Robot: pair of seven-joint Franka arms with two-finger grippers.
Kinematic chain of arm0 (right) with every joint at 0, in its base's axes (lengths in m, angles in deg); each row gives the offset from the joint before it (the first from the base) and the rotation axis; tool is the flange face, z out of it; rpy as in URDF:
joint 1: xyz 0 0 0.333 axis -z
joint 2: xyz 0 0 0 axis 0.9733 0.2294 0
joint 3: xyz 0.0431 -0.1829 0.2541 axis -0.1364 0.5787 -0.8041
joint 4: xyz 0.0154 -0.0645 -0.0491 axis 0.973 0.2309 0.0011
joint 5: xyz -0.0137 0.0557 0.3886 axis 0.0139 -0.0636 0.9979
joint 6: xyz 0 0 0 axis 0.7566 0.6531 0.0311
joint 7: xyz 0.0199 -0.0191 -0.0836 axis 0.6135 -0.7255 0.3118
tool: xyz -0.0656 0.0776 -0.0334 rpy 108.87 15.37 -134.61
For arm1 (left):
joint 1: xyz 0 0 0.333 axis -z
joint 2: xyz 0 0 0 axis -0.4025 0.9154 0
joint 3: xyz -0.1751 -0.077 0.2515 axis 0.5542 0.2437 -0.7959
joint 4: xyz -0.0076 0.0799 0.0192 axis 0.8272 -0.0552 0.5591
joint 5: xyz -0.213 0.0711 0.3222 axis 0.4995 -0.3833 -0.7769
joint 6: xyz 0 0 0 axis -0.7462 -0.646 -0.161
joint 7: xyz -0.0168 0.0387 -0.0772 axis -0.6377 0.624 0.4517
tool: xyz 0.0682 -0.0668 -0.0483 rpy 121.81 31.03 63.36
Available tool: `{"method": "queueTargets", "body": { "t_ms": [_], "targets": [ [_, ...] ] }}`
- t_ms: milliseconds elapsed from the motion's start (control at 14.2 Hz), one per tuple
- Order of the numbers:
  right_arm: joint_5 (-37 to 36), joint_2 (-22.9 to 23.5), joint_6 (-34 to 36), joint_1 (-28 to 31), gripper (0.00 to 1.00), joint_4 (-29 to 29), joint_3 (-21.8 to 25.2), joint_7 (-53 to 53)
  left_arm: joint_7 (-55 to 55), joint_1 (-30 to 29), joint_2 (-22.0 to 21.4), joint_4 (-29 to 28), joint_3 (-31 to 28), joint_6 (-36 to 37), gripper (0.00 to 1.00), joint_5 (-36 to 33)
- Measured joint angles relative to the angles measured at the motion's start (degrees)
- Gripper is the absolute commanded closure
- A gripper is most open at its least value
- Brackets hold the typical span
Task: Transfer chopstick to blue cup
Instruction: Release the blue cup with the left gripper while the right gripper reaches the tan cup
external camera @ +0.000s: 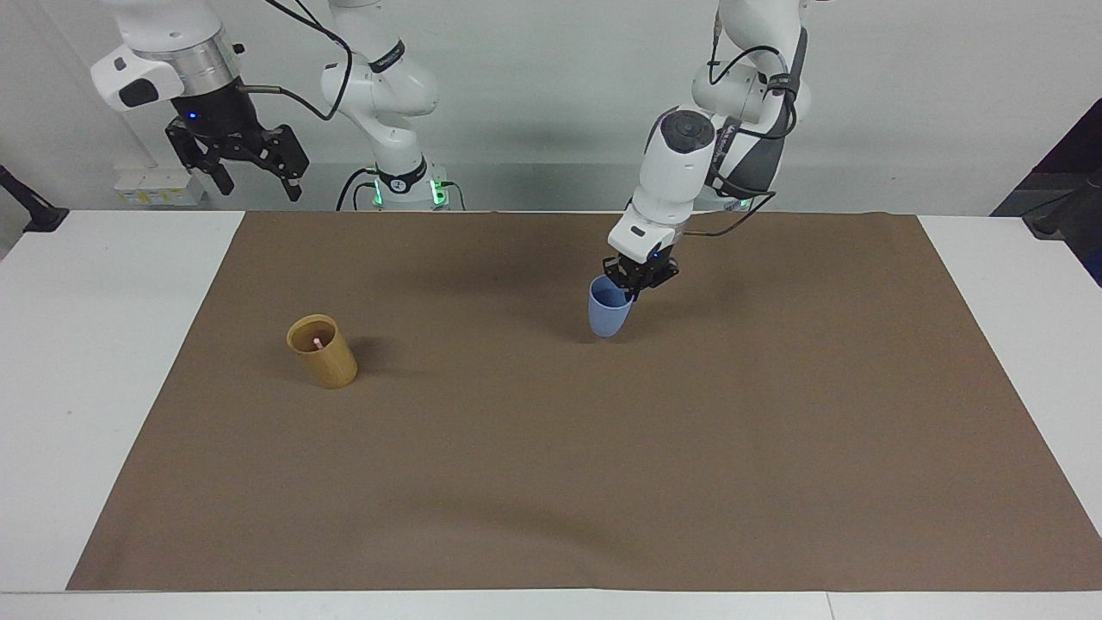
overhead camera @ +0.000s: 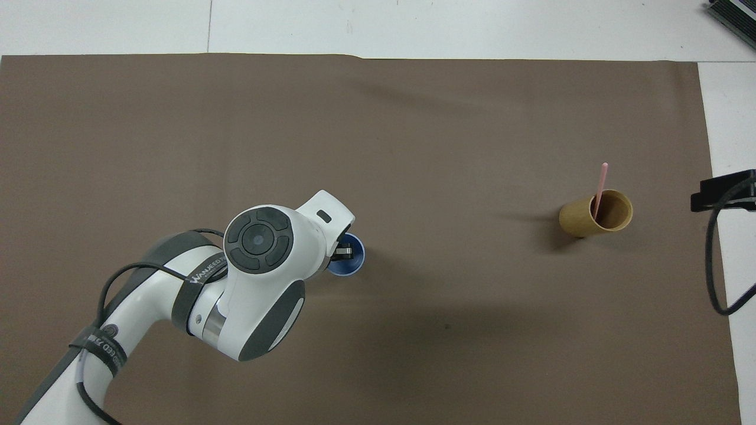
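The blue cup (external camera: 607, 312) (overhead camera: 352, 264) hangs tilted just above the brown mat near the table's middle, its rim pinched by my left gripper (external camera: 628, 282) (overhead camera: 342, 254), which is shut on it. One pale pink chopstick (overhead camera: 600, 189) stands in the tan cup (external camera: 323, 351) (overhead camera: 595, 213) toward the right arm's end of the table; in the facing view only its tip (external camera: 318, 342) shows inside the cup. My right gripper (external camera: 250, 172) waits open, high above the table's edge at its own end, and only a black part (overhead camera: 722, 192) of it shows in the overhead view.
A brown mat (external camera: 551, 482) covers most of the white table (external camera: 95, 362). A black cable (overhead camera: 711, 260) hangs from the right arm near the tan cup's end.
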Motion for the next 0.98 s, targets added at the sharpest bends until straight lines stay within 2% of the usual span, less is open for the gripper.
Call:
{"method": "queueTargets", "body": {
  "t_ms": [422,984],
  "targets": [
    [-0.03,1.12,-1.01,0.33,0.00,0.02,-0.26,0.00,0.00,0.93,0.00,0.33,-0.04,-0.01,1.00,0.00],
    [-0.27,7.27,-11.11,-0.84,0.00,-0.09,-0.99,-0.41,-0.02,0.94,0.01,0.30,-0.04,2.17,1.00,0.00]
  ]
}}
